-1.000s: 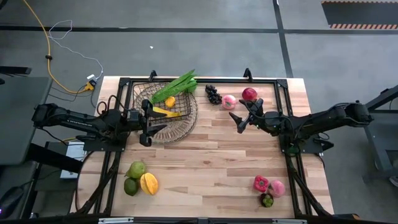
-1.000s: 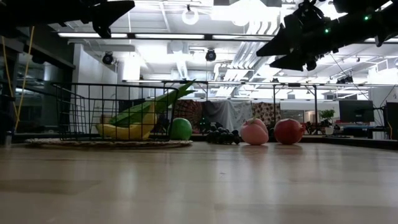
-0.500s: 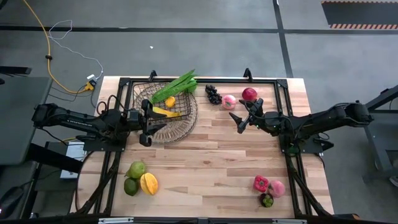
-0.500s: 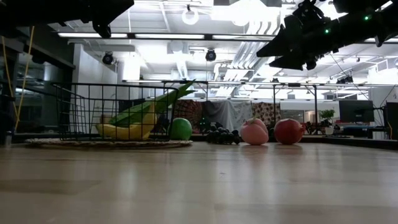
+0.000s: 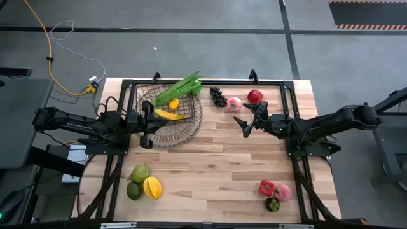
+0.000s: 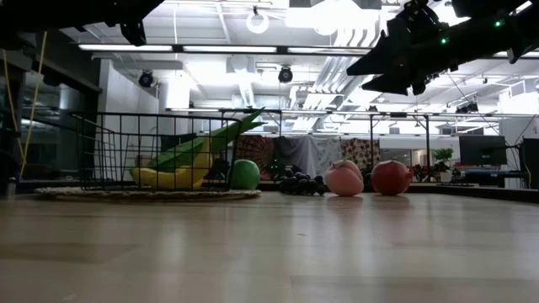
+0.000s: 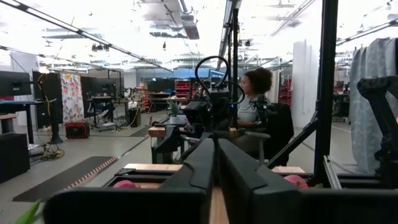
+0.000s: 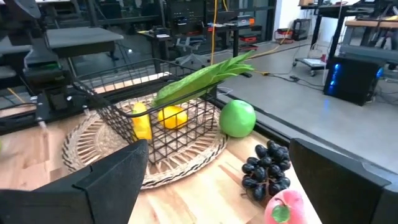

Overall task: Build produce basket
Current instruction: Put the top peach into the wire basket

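The dark wire basket (image 5: 184, 124) stands at the table's far left on a round woven mat. In it lie a yellow piece (image 5: 168, 115) and an orange piece (image 5: 173, 104). A long green leafy stalk (image 5: 181, 88) leans over its far rim. My left gripper (image 5: 146, 124) is shut and empty above the basket's left rim. My right gripper (image 5: 242, 121) is open and empty, raised above the table (image 6: 379, 71), just near of a pink fruit (image 5: 234, 104). Dark grapes (image 5: 218, 97) and a red fruit (image 5: 255, 97) lie beside that fruit.
Two green fruits (image 5: 137, 180) and a yellow-orange one (image 5: 152, 187) lie near left. Red (image 5: 266, 187), pink (image 5: 283, 192) and dark (image 5: 273, 205) pieces lie near right. A green ball (image 8: 236, 118) sits by the basket's far side. A black frame (image 5: 289, 95) edges the table. A person (image 7: 252, 102) sits beyond it.
My left gripper has stayed nearly in place. The basket and the produce lie as before.
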Tool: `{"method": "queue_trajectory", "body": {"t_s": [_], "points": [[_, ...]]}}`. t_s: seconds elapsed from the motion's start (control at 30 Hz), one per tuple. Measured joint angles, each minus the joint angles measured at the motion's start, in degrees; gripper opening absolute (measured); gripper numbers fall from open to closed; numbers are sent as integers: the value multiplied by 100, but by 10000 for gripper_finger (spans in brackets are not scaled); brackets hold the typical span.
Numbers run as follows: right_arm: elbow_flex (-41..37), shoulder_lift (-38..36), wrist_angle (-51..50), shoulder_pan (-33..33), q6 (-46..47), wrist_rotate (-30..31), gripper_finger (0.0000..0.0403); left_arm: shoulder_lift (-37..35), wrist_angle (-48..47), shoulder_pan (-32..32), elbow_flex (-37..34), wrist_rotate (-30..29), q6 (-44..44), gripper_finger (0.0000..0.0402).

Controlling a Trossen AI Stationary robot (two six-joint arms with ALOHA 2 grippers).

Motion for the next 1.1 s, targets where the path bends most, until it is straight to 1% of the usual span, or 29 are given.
{"method": "queue_trajectory", "body": {"t_s": [0.23,0.33,0.43,0.53,0.7,0.9,1.0,1.1], "points": [[19,39,-42,-77,487,-24,378,-66,-119,2,0,-85,95,1],[321,270,-718,-293,947,-84,378,-78,-109,2,0,97,54,0],[909,793,-1671,-571,1197,-480,378,-78,-99,2,0,131,45,0],[1523,1431,-2152,-833,1022,-578,378,-77,-102,2,0,25,43,0],[2539,2389,-3291,-1259,829,-833,378,-77,-191,2,0,-46,-1,0],[3469,3371,-4685,-1637,982,-435,378,-75,-228,2,0,-48,-6,0],[3808,3745,-4963,-1774,1150,-402,378,-75,-228,2,0,-48,-8,0],[4037,4063,-5203,-1864,1387,-203,378,-75,-228,2,0,-52,-25,0]]}}
